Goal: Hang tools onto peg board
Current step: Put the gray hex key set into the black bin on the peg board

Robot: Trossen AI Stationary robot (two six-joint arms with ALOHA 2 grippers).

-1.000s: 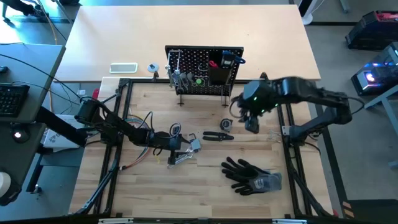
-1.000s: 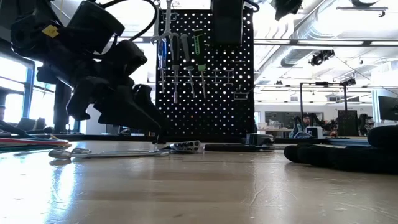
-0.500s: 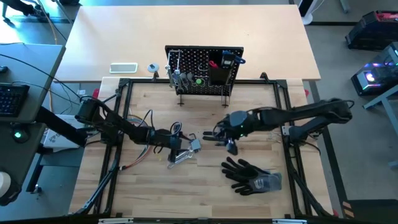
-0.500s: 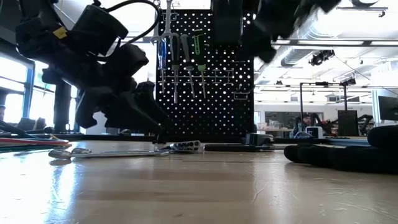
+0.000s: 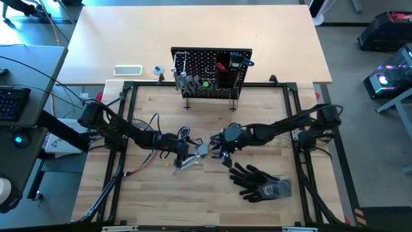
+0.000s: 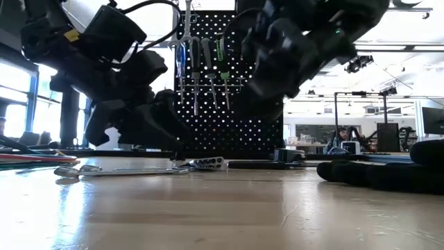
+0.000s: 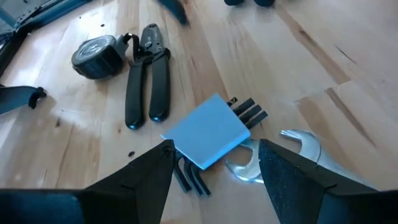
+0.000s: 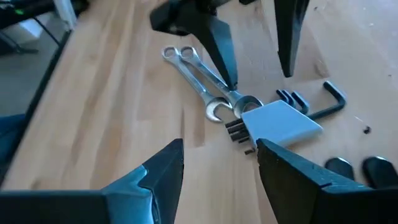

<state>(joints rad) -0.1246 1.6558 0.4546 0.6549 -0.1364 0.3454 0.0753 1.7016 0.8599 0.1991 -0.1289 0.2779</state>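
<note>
Jaws on both arms are standing open, gripping nothing.

High view: left gripper (image 5: pixel 182 153) and right gripper (image 5: pixel 222 147) are both hovering low over the loose pile mid-tabletop (image 5: pixel 161 193). Peg board (image 5: pixel 211 72) is standing at the far edge, already carrying several tools plus its bin. Black gloves (image 5: pixel 261 181) are lying near-right of the pile.

Low view: hung drivers (image 6: pixel 223 69) are showing on the board; wrenches (image 6: pixel 125 169) are lying flat on the wood in front of it, well apart from it.

Left wrist view: the left arm's fingers are bracketing a hex-key set (image 7: pixel 211 132) in a pale holder; a wrench head is just beside it, with black pliers (image 7: pixel 149 78) and a tape measure (image 7: pixel 95 55) farther off.

Right wrist view: two silver wrenches are lying touching each other beside the same hex-key set.

Judgement: partly done. Wrenches, pliers and hex keys are waiting to be hung; neither arm is holding one yet.
</note>
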